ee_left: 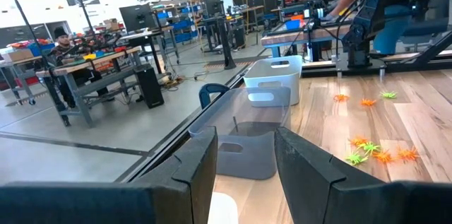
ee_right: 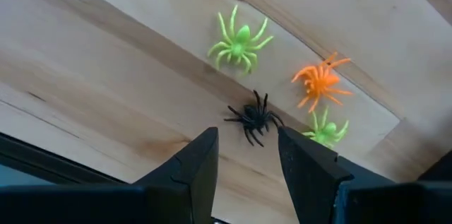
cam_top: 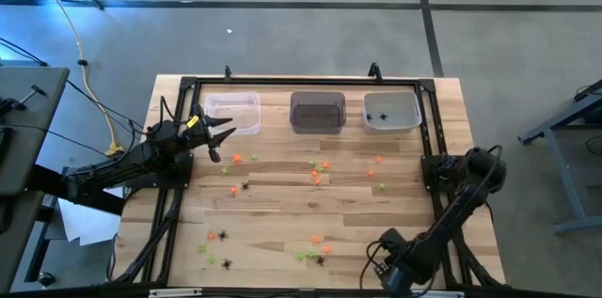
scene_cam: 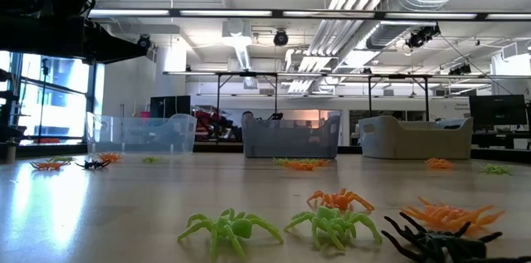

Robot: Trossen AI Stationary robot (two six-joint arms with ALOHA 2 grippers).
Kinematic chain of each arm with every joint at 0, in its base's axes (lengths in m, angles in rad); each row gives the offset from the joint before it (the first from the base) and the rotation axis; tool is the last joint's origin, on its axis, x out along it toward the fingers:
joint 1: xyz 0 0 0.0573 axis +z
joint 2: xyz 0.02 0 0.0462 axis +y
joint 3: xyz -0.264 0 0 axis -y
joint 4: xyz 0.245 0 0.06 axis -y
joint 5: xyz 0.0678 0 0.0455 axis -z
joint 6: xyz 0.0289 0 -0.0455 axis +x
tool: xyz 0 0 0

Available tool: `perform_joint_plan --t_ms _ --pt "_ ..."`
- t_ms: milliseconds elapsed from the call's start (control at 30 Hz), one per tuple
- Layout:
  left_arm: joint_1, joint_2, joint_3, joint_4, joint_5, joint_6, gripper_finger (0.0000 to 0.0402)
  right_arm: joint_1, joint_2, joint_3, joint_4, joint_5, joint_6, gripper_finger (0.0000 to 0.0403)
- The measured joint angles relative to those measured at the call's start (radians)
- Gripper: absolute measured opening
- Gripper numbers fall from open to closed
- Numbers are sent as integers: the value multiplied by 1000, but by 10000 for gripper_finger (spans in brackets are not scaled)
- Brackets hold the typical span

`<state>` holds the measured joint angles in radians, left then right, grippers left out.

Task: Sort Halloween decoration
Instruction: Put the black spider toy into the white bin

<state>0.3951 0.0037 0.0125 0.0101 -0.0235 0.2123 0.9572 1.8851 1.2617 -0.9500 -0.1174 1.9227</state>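
Observation:
Tiny plastic spiders of the Halloween decoration lie scattered on the wooden table (cam_top: 282, 209) in orange, lime green and black. One cluster lies near the front edge: a black spider (ee_right: 254, 119), a green one (ee_right: 240, 40), an orange one (ee_right: 321, 81) and a second green one (ee_right: 326, 131). My right gripper (ee_right: 246, 155) hangs open above this cluster, pointing down, with the black spider just beyond its fingertips and untouched. My left gripper (cam_top: 219, 136) is open and level at the table's left, beside the clear bin (cam_top: 232, 113), with nothing between its fingers (ee_left: 191, 174).
Three bins stand along the far edge: the clear one, a grey one (cam_top: 317, 111) and a white one (cam_top: 391, 112) with a black spider (cam_top: 383, 117) in it. A black frame (cam_top: 301, 82) borders the table. More spiders lie mid-table (cam_top: 317, 176) and at the front left (cam_top: 214, 237).

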Motion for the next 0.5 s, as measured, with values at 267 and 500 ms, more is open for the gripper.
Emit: perform_joint_plan --t_ms 267,500 --pt "0 0 0 0 0 0 131 -15 31 -1 4 -33 -46 145" --pt "0 0 0 0 0 0 131 -15 41 -1 45 -34 -43 145"
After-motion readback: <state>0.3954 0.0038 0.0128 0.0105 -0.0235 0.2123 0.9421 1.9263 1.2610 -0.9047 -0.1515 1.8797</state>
